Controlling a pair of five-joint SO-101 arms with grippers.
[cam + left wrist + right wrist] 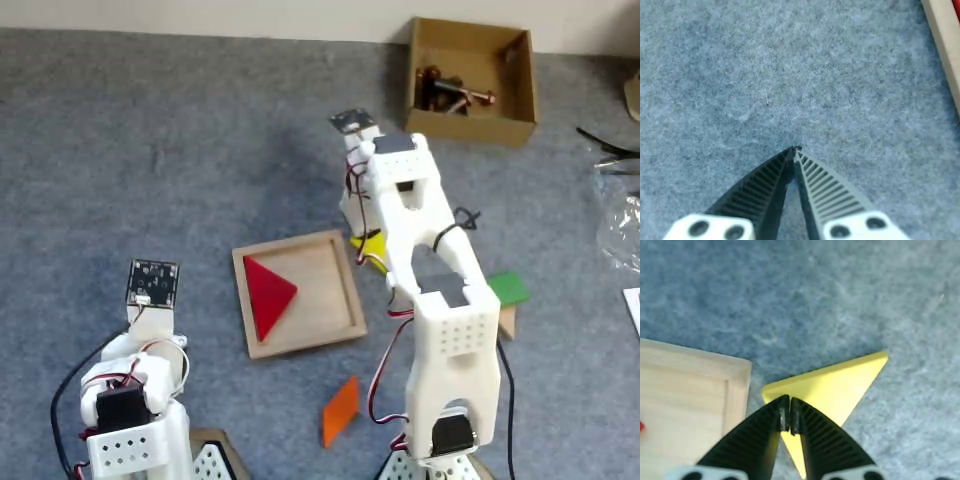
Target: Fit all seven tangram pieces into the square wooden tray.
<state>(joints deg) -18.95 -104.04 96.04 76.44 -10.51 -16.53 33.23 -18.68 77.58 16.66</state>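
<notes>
wooden tray [300, 293], fuzzy felt table [150, 150]

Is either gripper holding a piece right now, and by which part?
Neither. The left gripper is shut over bare carpet; the right gripper is shut above the yellow triangle, which lies flat beside the tray.

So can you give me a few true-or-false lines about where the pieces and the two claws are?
1. The red triangle lies in the tray. True.
2. The yellow triangle is in the tray too. False: it lies on the mat beside the tray.
3. The right gripper is above the yellow triangle. True.
4. The left gripper holds a piece. False: it is shut on nothing, over bare mat.
5. The orange piece is in the tray. False: it lies on the mat outside it.
</notes>
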